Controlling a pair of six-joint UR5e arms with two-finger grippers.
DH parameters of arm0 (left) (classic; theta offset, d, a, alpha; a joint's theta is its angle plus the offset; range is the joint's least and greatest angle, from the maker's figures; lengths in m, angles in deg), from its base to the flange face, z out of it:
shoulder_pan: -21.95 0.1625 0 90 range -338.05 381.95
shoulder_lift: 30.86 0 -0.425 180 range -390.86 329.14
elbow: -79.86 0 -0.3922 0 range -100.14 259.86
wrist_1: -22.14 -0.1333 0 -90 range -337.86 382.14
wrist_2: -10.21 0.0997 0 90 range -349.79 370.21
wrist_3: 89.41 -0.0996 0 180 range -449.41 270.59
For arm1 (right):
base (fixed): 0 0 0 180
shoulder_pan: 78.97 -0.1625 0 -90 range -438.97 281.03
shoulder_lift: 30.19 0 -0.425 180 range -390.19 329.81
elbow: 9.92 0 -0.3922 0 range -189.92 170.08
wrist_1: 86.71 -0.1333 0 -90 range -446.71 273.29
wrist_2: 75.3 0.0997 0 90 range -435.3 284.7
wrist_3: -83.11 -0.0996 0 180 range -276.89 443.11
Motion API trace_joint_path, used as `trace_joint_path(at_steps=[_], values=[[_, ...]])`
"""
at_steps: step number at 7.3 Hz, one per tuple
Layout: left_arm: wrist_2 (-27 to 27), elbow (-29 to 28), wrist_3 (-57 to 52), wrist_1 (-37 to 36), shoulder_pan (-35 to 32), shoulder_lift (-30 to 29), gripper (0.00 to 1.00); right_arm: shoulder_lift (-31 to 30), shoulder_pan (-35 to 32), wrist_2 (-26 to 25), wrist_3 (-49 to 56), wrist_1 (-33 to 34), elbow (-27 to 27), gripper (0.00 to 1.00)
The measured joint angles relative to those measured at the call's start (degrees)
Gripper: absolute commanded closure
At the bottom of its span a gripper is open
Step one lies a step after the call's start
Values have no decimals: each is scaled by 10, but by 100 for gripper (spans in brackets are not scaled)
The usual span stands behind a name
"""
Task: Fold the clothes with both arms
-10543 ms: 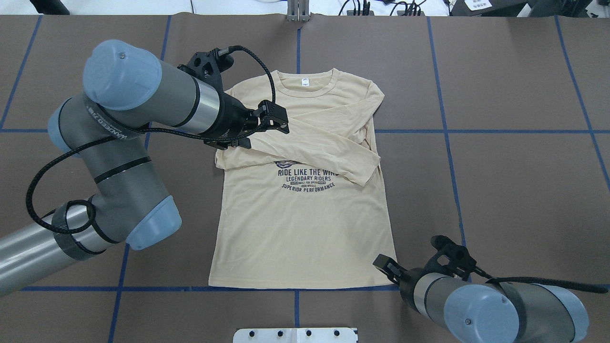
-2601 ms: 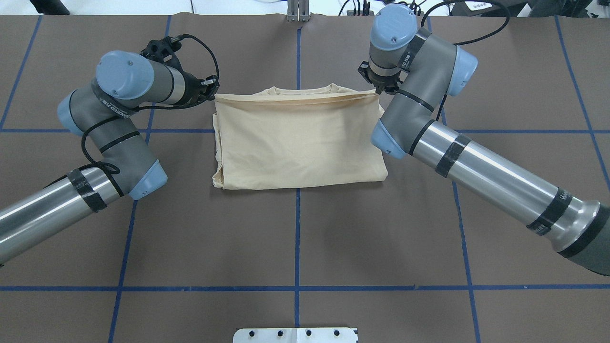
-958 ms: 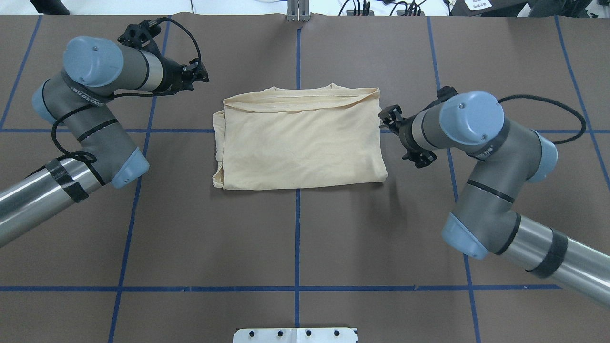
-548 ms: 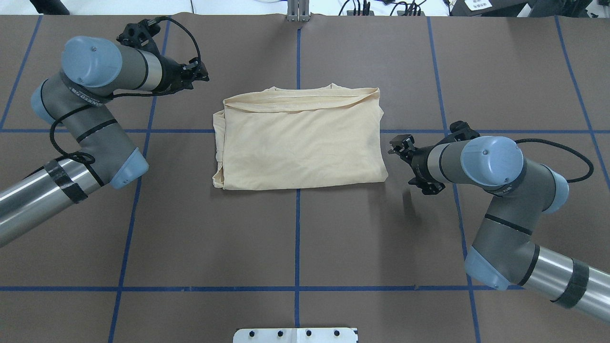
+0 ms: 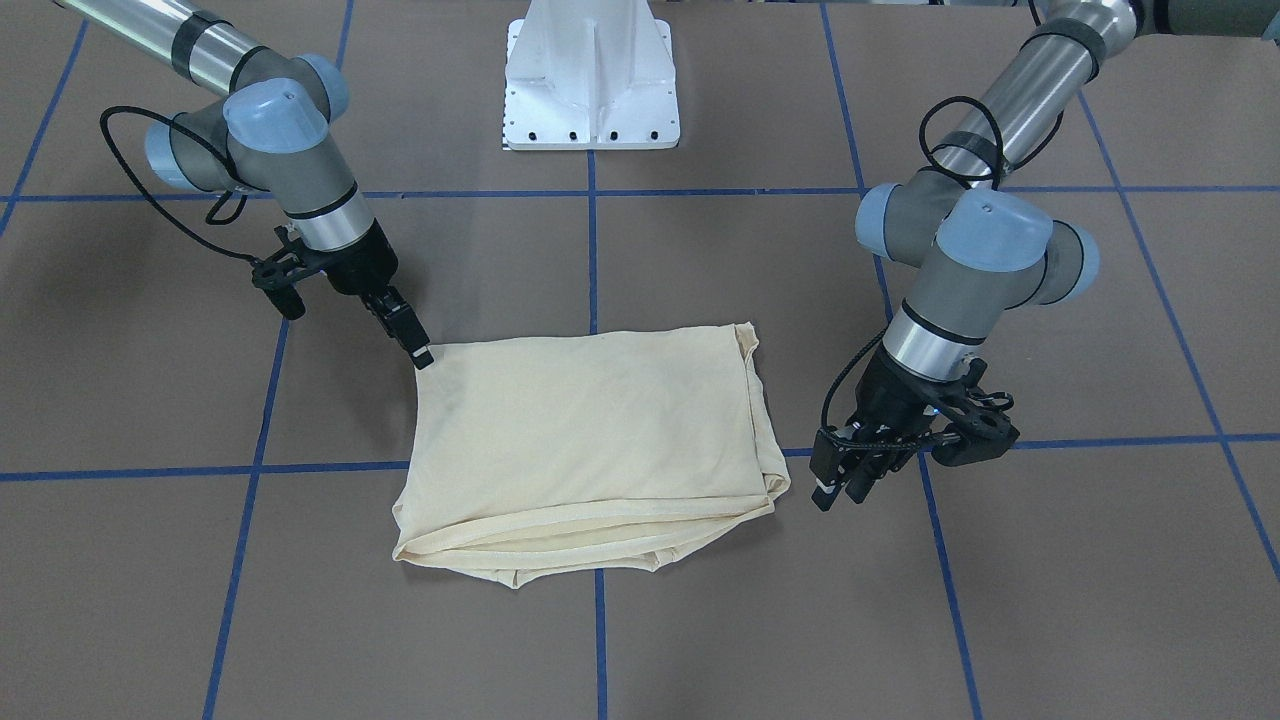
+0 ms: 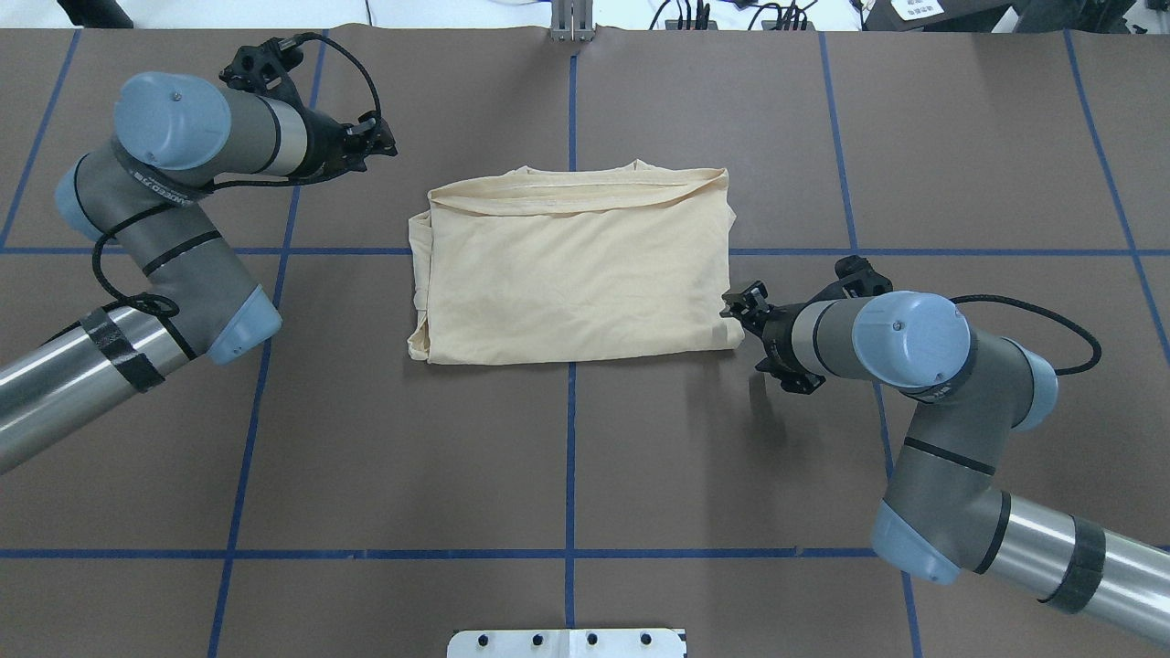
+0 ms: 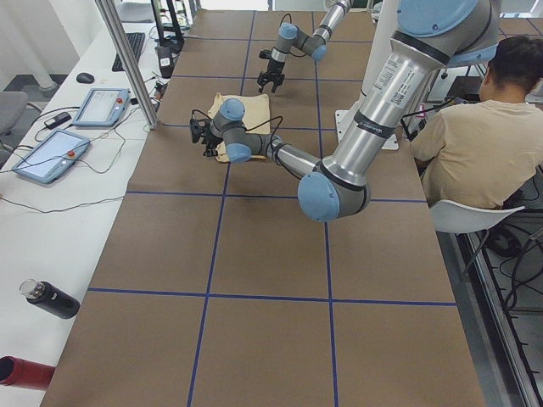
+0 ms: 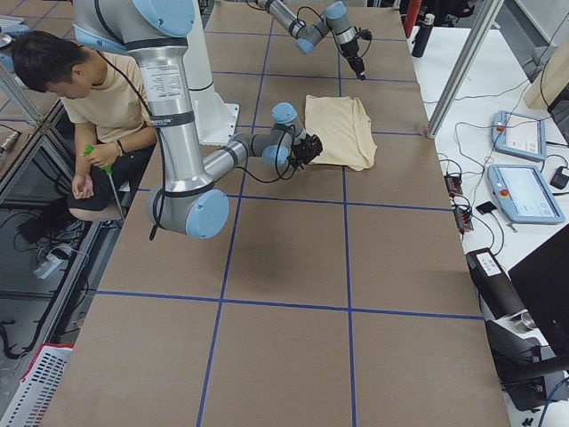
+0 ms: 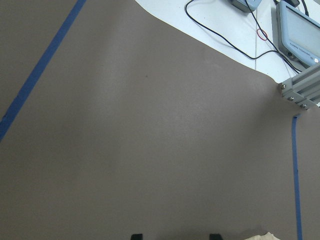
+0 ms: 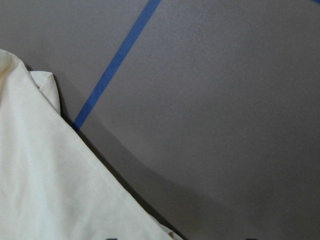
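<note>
At the bottom centre of the overhead view, the white base plate (image 6: 567,642) marks the near edge of the brown table (image 6: 567,457), which is divided by blue tape lines (image 6: 569,429).

Right of centre, the right arm (image 6: 914,343) enters from the lower right corner of the frame. Its right gripper (image 6: 737,307) points leftward at the near right corner of the T-shirt (image 6: 576,274). The tips sit at the fabric edge; contact cannot be confirmed. The right wrist view shows pale fabric filling its lower left and bare table beyond. At its bottom edge the jaws stand apart with the shirt's edge between them.

Centre frame, the T-shirt lies flat on the table, folded into a rectangle with a plain side up. The collar band (image 6: 576,171) shows along the far edge, and layered folds show at the left edge.

Upper left, the left arm (image 6: 174,183) bends toward the centre. The left gripper (image 6: 382,146) is near the shirt's far left corner, with bare table between them. The left wrist view shows its fingertips (image 9: 136,236) spread part way, holding nothing.

At the top centre, an aluminium post (image 6: 571,23) stands at the far table edge.
</note>
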Motion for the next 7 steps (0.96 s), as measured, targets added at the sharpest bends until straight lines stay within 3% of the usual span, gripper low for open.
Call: trace_joint_path(at_steps=[2, 7], values=[[6, 1, 0, 0, 0, 3, 46, 11, 6, -5, 0, 15, 0, 100], [8, 0, 0, 0, 1, 4, 46, 14, 3, -6, 0, 37, -19, 100]])
